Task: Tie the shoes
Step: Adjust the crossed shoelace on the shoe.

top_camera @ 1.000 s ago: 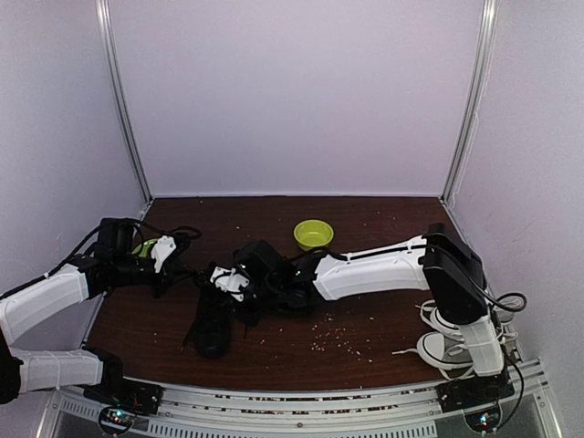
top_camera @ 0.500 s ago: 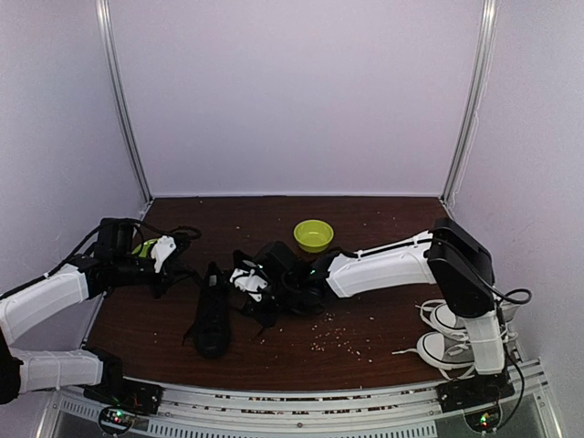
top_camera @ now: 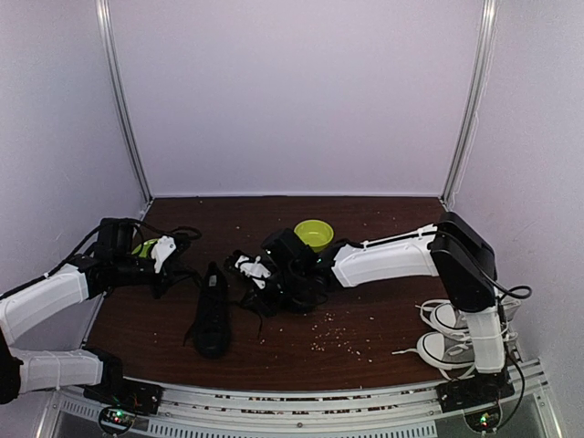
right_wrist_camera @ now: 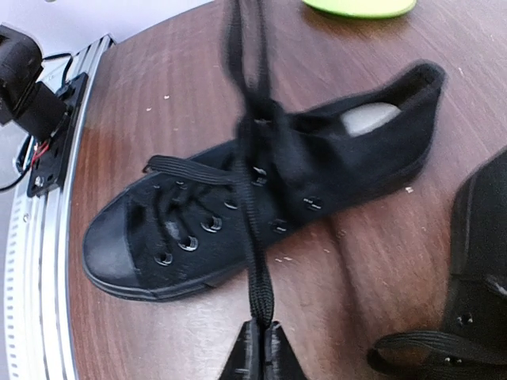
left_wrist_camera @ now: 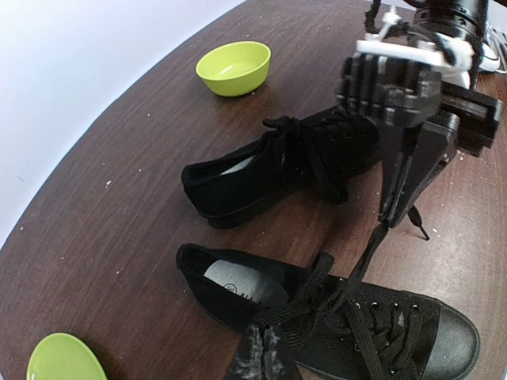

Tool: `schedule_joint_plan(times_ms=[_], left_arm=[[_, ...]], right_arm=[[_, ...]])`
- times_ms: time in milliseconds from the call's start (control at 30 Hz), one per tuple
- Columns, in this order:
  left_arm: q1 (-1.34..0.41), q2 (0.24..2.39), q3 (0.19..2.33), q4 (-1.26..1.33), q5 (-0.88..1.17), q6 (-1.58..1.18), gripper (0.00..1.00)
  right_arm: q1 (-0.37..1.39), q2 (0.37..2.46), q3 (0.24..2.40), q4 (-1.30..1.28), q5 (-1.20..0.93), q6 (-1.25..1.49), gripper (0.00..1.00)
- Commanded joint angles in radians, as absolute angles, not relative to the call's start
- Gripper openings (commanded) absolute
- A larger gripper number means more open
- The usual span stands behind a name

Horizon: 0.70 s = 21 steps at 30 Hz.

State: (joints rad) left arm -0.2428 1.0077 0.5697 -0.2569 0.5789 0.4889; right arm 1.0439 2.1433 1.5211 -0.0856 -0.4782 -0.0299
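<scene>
Low over the dark wooden table, both arms work one of the black shoes, which lies on its sole left of centre with its toe toward the near rail. The left gripper is clenched on a strand of that shoe's black lace, its fingertips pinched together just above the open collar. The right gripper, reaching in from the other side, is likewise clamped tight on the lace, and the strand runs straight from its fingertips across the eyelets to where the laces cross over the tongue. The second black shoe rests just beyond the first, under the right arm, heel toward the left arm's camera, its own laces tied in a bow on top. A lime-green bowl stands farther back on the table, apart from both shoes. A second green dish sits beside the left arm. A pair of white-laced sneakers lies at the table's right edge near the right arm's base. Pale crumbs are scattered over the wood.
</scene>
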Motion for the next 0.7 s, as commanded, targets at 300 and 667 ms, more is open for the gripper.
schedule_joint_plan(times_ms=[300, 667], left_arm=[[-0.238, 0.998, 0.563, -0.235, 0.607, 0.505, 0.00], [-0.239, 0.996, 0.561, -0.232, 0.605, 0.502, 0.00]], right_arm=[[1.019, 2.218, 1.710, -0.129, -0.616, -0.104, 0.40], [1.023, 2.368, 1.888, -0.165, -0.582, -0.079, 0.37]])
